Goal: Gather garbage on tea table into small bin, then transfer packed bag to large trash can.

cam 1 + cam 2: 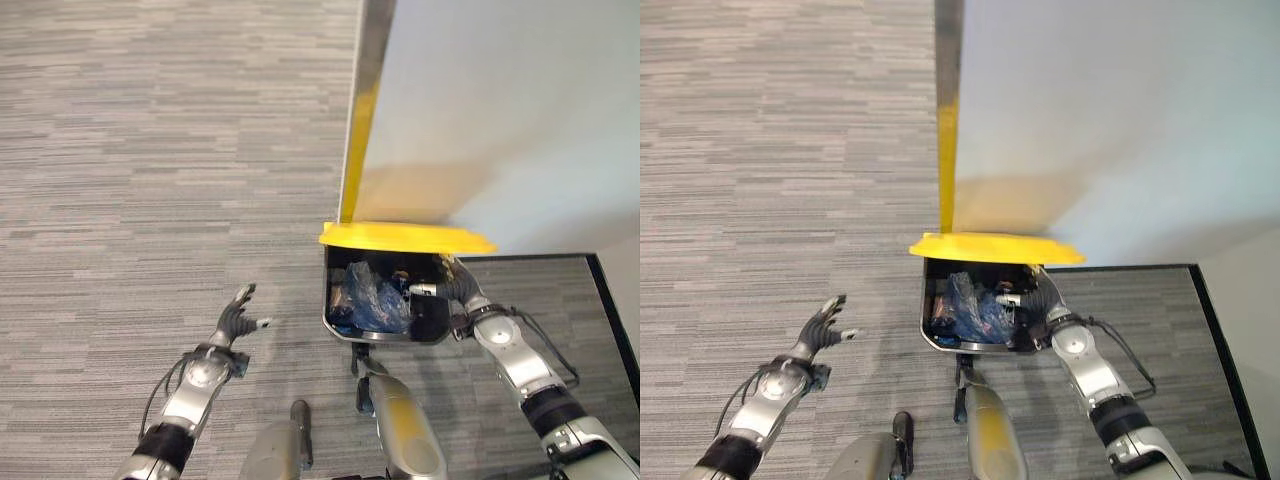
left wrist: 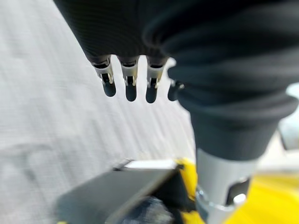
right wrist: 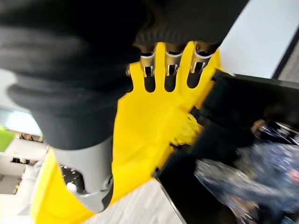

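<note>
Left eye view: the large trash can [image 1: 385, 300], black with its yellow lid [image 1: 405, 238] raised, stands on grey carpet [image 1: 120, 150] against a pale wall [image 1: 500, 110]. A blue packed bag [image 1: 368, 298] lies inside. The right hand [image 1: 452, 285] is at the can's right rim, fingers loosely straight, holding nothing. The left hand [image 1: 236, 320] hangs over carpet, well apart, fingers spread.

Right wrist view: straight fingers [image 3: 169, 71] lie against the yellow lid, the bag [image 3: 243, 179] beyond them in the can.

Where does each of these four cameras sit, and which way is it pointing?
Left eye: on the head, looking down at the black bin, yellow lid, carpet; both arms show.
Right eye: beside it, same scene; left hand open over carpet, right hand at the bin's rim.
Left wrist: along its straight fingers toward carpet.
Right wrist: along its fingers against the lid.
Shared: bin and lid.
</note>
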